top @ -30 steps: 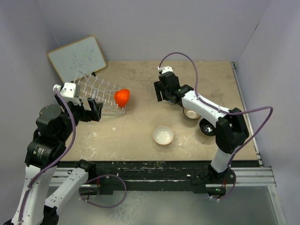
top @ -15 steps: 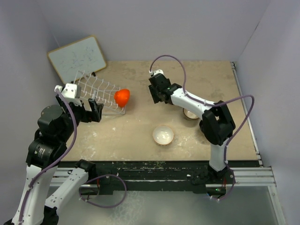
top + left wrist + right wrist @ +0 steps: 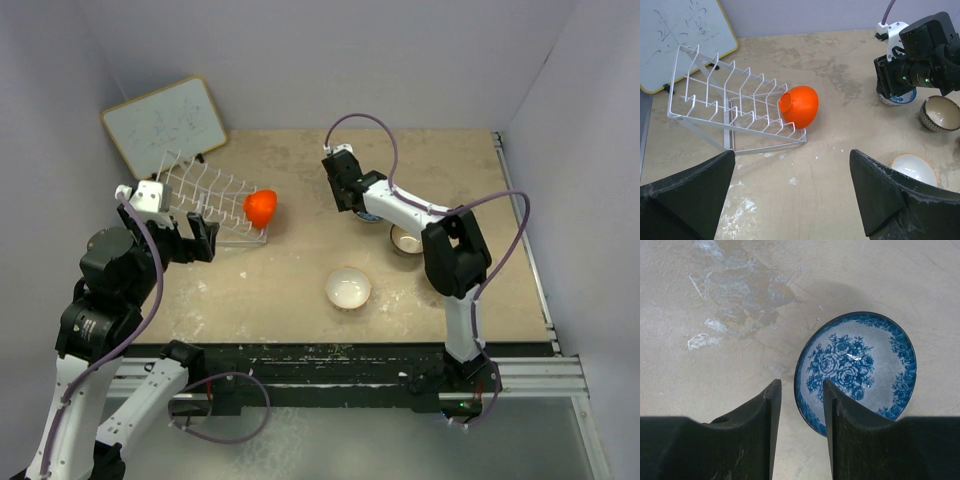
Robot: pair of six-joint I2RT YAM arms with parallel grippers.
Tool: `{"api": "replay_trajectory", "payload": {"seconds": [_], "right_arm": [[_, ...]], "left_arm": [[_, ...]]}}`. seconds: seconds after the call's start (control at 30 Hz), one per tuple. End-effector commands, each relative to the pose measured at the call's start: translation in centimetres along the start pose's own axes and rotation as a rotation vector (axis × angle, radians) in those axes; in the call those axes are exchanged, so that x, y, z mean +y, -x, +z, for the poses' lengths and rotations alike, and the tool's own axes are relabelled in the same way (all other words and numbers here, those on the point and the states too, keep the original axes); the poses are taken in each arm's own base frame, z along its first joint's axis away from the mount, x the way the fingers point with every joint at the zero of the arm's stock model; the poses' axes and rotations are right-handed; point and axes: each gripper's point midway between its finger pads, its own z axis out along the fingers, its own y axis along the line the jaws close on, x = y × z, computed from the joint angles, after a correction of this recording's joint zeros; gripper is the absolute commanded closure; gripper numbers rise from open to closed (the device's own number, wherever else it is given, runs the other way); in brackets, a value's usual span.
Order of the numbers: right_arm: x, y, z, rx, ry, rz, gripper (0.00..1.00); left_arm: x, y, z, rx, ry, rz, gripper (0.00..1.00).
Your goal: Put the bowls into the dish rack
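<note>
Right wrist view: what could go wrong for you here?

— Your right gripper (image 3: 800,390) has its fingers set narrow, holding nothing. The blue-and-white floral ceramic bowl (image 3: 855,370) sits on the tan table (image 3: 715,290), mostly outside the right finger. Only its near rim lies in the gap, with bare table between it and the left finger. Judging by that, closing may pinch just the lip, so the bowl could tip or skid away.

— And how many of each thing?

— Four bowls show. That one, a tan bowl with a cream inside (image 3: 939,114) and a plain white bowl (image 3: 912,167) are on the table. A bright orange-red bowl (image 3: 800,106) already lies in the single pale wire dish rack (image 3: 715,100), ahead of your left gripper (image 3: 792,155), whose fingers stand wide and empty. One wood-framed whiteboard (image 3: 675,35) stands beyond the rack.
</note>
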Motion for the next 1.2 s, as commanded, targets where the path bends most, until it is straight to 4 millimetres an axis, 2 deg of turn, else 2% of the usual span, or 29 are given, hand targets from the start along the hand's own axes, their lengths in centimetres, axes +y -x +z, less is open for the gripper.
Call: {"api": "replay_trajectory", "payload": {"seconds": [0.0,0.1,0.23,0.43,0.57,0.7,0.83,0.9,0.97,1.03,1.1,1.17], "right_arm": [[-0.1,1.0,0.5,-0.012,-0.001,0.009,0.59],[-0.1,0.6,1.0,-0.001,0.000,0.011,0.60],[-0.3,0.4,1.5,0.011,-0.006,0.015,0.68],[-0.4,0.1,1.9,0.021,-0.011,0.016,0.71],[-0.3,-0.4,2.5,0.042,-0.013,0.009,0.80],[-0.3,-0.5,2.6,0.044,-0.015,0.006,0.86],[-0.5,-0.1,2.4,0.035,-0.021,0.007,0.88],[-0.6,-0.1,2.3,0.036,-0.025,0.009,0.92],[-0.5,0.3,2.0,0.028,-0.015,0.018,0.99],[-0.2,1.4,1.1,0.001,0.027,0.039,1.00],[0.8,3.3,-0.6,-0.056,0.115,0.078,1.00],[2.3,5.9,-3.2,-0.144,0.254,0.120,1.00]], "left_arm": [[0.1,0.7,0.1,-0.032,0.004,0.018,0.01],[0.1,0.6,0.2,-0.031,0.003,0.017,0.01],[0.1,0.4,0.4,-0.026,0.005,0.018,0.01],[0.0,0.5,0.5,-0.024,-0.001,0.017,0.01],[-0.1,0.5,0.6,-0.024,-0.007,0.015,0.01],[-0.2,0.7,0.5,-0.028,-0.009,0.016,0.01],[-0.3,1.1,0.2,-0.036,-0.015,0.015,0.01],[-0.3,1.2,0.1,-0.040,-0.016,0.014,0.01],[-0.3,1.2,-0.2,-0.043,-0.015,0.014,0.01],[-0.3,1.4,-0.5,-0.049,-0.015,0.013,0.01],[-0.2,1.6,-0.9,-0.056,-0.013,0.012,0.01],[-0.1,1.9,-1.2,-0.062,-0.011,0.013,0.01]]}}
